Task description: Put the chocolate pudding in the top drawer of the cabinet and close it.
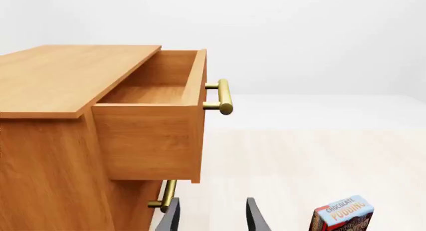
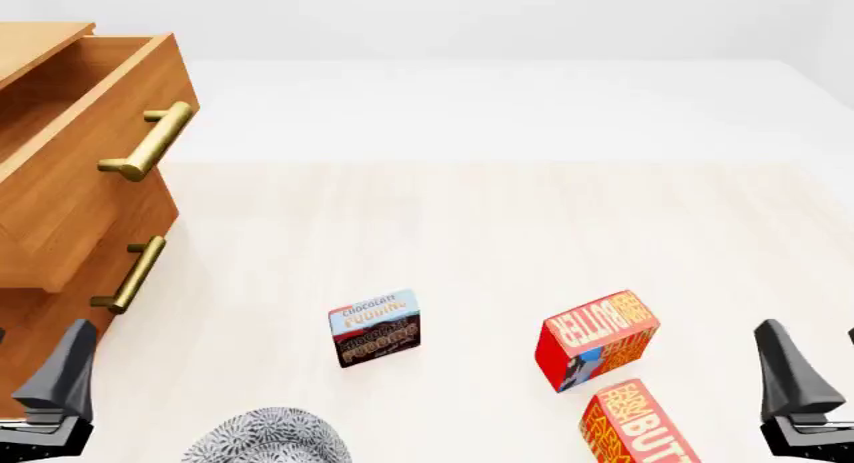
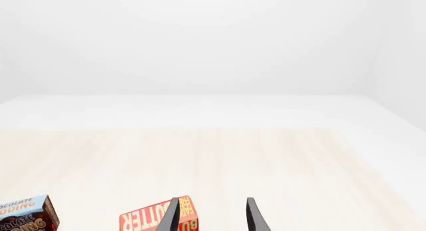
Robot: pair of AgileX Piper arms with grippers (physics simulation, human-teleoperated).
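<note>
While the cabinet point(image 2: 54, 313) is standing tall at the far left, its top drawer point(image 2: 80, 173) is already hanging pulled out and waiting, so you're sitting right at the pick-up step. Two butter boxes point(image 2: 597, 340) are lying over on the right, well apart from your target. The chocolate pudding point(image 2: 374, 328) is resting on the table point(image 2: 534, 223) near the middle, untouched, closer to your left side. Your left gripper point(image 1: 213, 216) is hovering with its jaws spread wide and nothing between them; your right gripper point(image 3: 213, 215) is doing the same. Next, I'd say, you're needing the left arm over that pudding, fingers straddling it.
</note>
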